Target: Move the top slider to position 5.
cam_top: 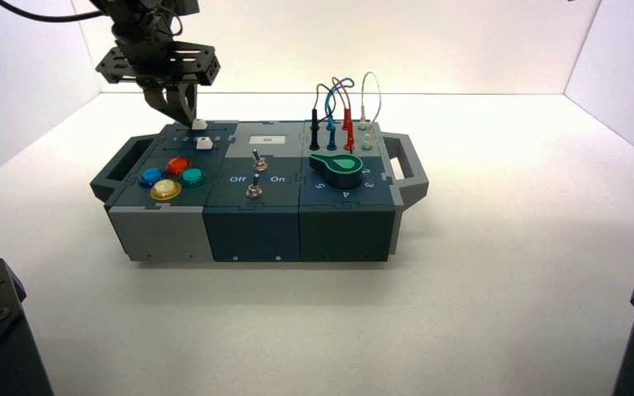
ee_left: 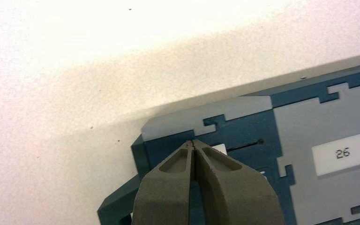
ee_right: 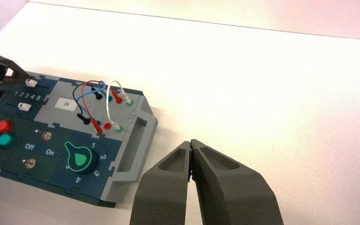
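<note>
— Far left of the high view?
— Left gripper (cam_top: pixel 183 115), hanging down over the back left corner of the box (cam_top: pixel 256 227), tips just left of the top slider (cam_top: pixel 199 124). Fingers (ee_left: pixel 215 180) pressed together in the left wrist view, tips meeting, nothing clamped between them.
— And the slider itself?
— Tiny white knob at the rear of the left panel, peeking out beside the closed tips in the left wrist view (ee_left: pixel 220 149), with its thin dark track (ee_left: pixel 243 145) running on toward the grey centre panel. Touching the gripper or just beside it: cannot tell.
— Position on the scale?
— Row 1 2 3 4 5 printed just in front of it. In the right wrist view, knob (ee_right: pixel 30 83) sitting above the middle digits, short of position 5 (ee_right: pixel 39 97). Exact digit not clear.
— Next along?
— Second white slider (cam_top: pixel 205 143) in front of that row, then four round buttons (cam_top: pixel 172 176): blue, red, teal, yellow.
— Middle of the box?
— White display (ee_left: pixel 342 153) reading 26, two silver toggles (cam_top: pixel 257 174) between Off and On.
— Right end?
— Green dial (cam_top: pixel 343 168) with curved digits, looped wires (cam_top: pixel 343 107) plugged in behind it, grey handle (cam_top: pixel 406 165).
— Right arm?
— Right gripper (ee_right: pixel 191 146) parked off the box's right side above the bare white surface, fingers closed together, empty.
</note>
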